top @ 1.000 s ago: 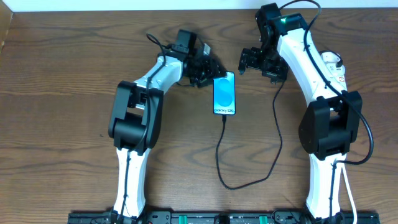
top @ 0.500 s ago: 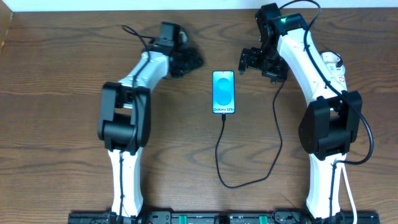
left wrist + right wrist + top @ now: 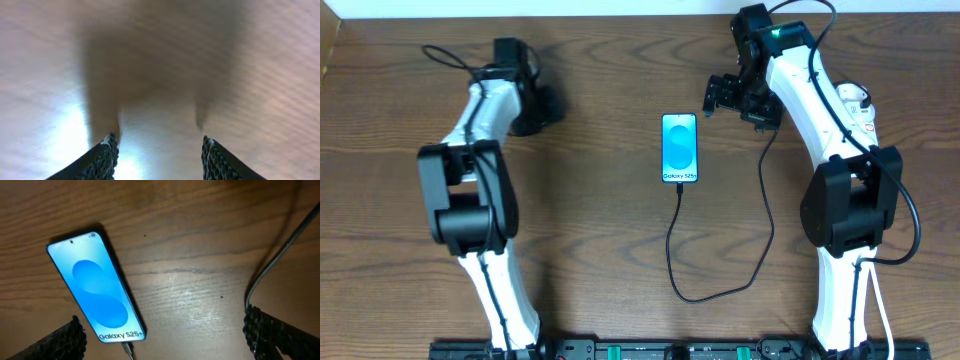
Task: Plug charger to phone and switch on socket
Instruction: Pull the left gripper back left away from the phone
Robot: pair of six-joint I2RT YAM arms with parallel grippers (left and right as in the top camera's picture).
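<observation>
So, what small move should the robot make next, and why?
Probably swing the right gripper, which is open and empty, toward the socket, half hidden behind the right arm, to press its switch. The tip of the charger cable already seems to sit in the lower edge of the phone, so only the switching looks left.

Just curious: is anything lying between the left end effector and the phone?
Nothing; the overhead view shows only bare table between the left end effector and the phone.
</observation>
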